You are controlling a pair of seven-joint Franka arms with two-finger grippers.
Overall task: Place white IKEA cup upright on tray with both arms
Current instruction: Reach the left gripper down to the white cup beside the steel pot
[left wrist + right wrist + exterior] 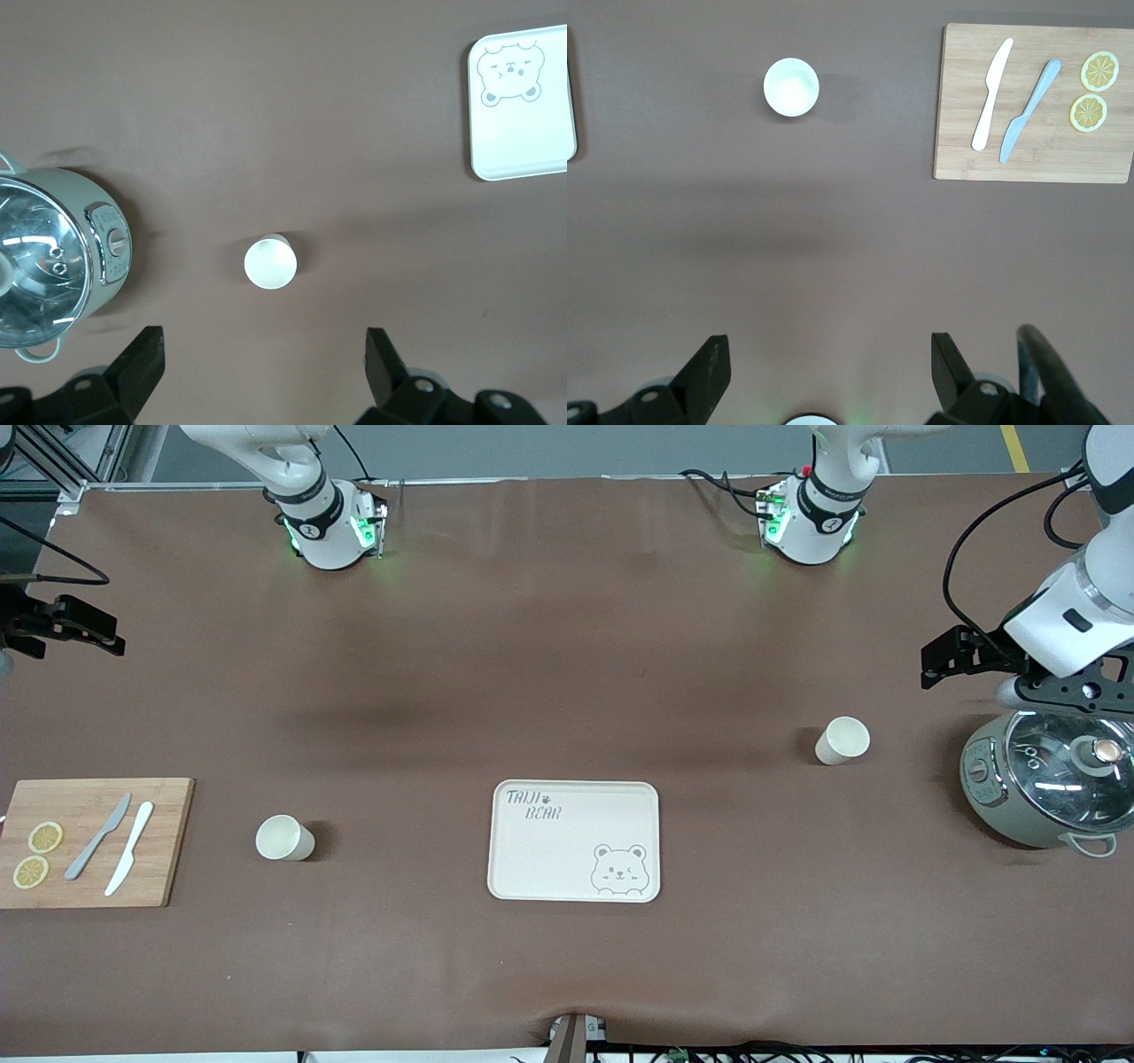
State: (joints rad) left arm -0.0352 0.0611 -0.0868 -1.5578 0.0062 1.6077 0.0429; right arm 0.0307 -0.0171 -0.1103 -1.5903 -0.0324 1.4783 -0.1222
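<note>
A cream tray (567, 850) with grey "TAIJI BEAR" lettering lies in the middle of the table, with nothing on it. One white cup (842, 740) stands mouth up toward the left arm's end, farther from the front camera than the tray. A second white cup (284, 838) stands mouth up toward the right arm's end. My left gripper (928, 664) hangs open and holds nothing. In its wrist view the left gripper (263, 345) has that cup (270, 263) ahead and the tray (523, 133) off to one side. My right gripper (104, 633) is open over the table edge. In the right wrist view the right gripper (830, 350) holds nothing.
A wooden cutting board (159, 815) with two knives and two lemon slices lies at the right arm's end, also in the right wrist view (1036, 159). A grey-green cooker (1045, 788) with a glass lid stands at the left arm's end (53, 261), beside the left gripper.
</note>
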